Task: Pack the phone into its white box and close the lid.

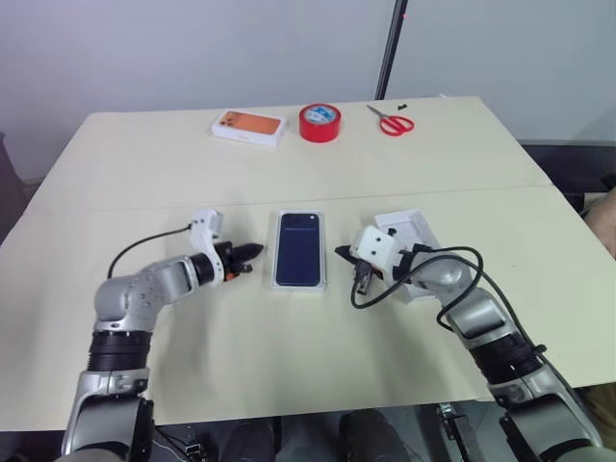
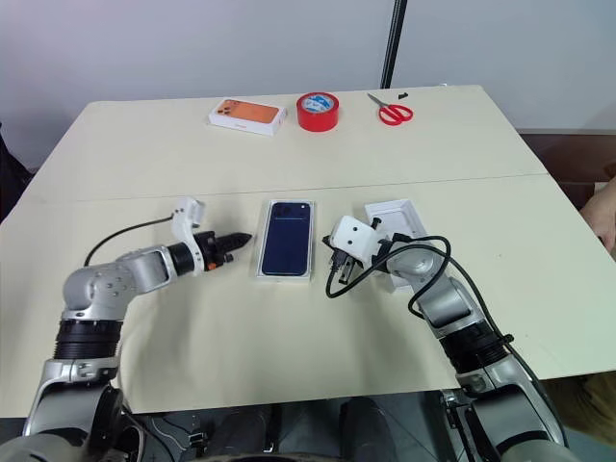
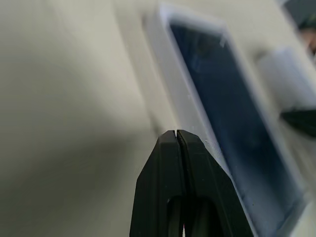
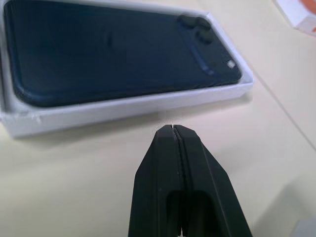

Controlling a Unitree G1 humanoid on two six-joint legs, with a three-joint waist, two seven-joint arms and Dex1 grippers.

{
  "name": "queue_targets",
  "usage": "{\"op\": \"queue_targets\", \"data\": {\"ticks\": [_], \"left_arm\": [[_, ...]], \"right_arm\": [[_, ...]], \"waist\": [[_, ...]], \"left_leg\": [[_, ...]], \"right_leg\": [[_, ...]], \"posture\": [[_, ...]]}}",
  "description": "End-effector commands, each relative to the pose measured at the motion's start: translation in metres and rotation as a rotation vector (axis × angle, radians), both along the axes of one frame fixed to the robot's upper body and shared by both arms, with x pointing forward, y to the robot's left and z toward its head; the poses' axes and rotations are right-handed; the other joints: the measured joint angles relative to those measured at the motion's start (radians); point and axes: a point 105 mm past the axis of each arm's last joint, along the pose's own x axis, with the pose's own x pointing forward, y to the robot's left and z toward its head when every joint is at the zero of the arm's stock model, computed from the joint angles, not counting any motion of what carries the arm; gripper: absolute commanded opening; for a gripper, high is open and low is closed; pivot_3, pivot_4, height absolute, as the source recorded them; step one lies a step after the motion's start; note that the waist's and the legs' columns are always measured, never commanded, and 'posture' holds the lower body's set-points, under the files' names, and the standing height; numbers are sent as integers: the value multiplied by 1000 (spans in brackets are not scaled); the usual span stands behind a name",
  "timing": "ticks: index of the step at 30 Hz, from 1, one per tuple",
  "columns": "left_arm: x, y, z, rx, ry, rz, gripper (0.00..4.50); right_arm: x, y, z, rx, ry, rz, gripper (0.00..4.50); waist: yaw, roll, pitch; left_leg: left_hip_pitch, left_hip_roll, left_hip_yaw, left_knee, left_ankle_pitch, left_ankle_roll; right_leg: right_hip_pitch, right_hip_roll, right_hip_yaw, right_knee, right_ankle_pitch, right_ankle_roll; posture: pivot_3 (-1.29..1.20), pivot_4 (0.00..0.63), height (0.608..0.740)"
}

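Note:
The dark blue phone (image 1: 297, 248) lies flat inside the shallow white box (image 1: 297, 288) at the middle of the table, its camera cluster at the far end. The lid (image 1: 412, 225) lies open side up to the right of it, partly hidden behind my right wrist. My left gripper (image 1: 252, 252) is shut and empty just left of the box, its tip close to the box's side wall (image 3: 170, 89). On the other side, my right gripper (image 1: 341, 253) is shut with nothing in it, pointing at the long white wall (image 4: 123, 111) from a short gap away.
Along the table's far edge sit a white box with orange top (image 1: 249, 127), a red tape roll (image 1: 320, 122) and red scissors (image 1: 393, 122). A black pole (image 1: 387, 48) rises behind the table. A seam runs across the tabletop.

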Motion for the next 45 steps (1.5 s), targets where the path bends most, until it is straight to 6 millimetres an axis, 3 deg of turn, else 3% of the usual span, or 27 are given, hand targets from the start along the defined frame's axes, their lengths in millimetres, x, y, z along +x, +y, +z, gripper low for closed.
{"op": "queue_targets", "data": {"ticks": [1,10,19,24,31,37,40,42,45], "left_arm": [[1,-11,4,23,-39,-45,67],[-2,-61,27,-7,-113,-217,67],[0,-89,32,-45,-131,-296,67],[-7,-111,32,-42,-152,-388,67],[-1,-103,26,-16,-144,-370,67],[13,-73,32,9,-187,-300,67],[17,-57,45,-24,-219,-269,67],[17,-48,51,-54,-232,-273,0],[20,-32,63,2,-350,-261,901]], "right_arm": [[3,12,14,46,-57,25,0],[2,-1,3,-8,-18,19,0],[-8,-41,6,-37,-2,-52,0],[-5,-59,12,-45,-17,-112,0],[-6,-63,17,-42,-23,-122,0],[-5,-67,22,-39,-54,-154,0],[-1,-75,36,9,-66,-195,0],[0,-81,47,81,-40,-229,529],[-4,-83,58,93,-59,-251,1899]], "waist": [[0,0,0],[5,0,0],[4,0,0],[5,0,0],[0,0,0],[1,0,0],[2,0,0],[4,0,0],[4,0,0]], "left_leg": [[0,0,0,0,0,0],[0,-1,0,1,0,0],[0,-1,0,1,0,0],[0,-1,0,1,0,0],[0,-1,0,1,0,0],[1,-1,0,1,0,0],[1,-1,0,1,0,0],[1,-1,0,1,0,0],[1,-1,-1,1,0,0]], "right_leg": [[0,0,0,0,0,0],[1,0,-1,0,0,0],[2,0,-1,-1,0,0],[2,0,-1,-1,0,0],[2,0,-1,-1,0,0],[2,1,-1,-1,0,0],[2,1,-1,-1,0,0],[2,0,-1,-1,0,0],[2,0,-1,-1,0,0]], "posture": [[0,150,740],[0,150,740],[0,150,740],[0,150,740],[0,150,740],[0,150,740],[0,150,740],[0,150,740],[0,150,740]]}}
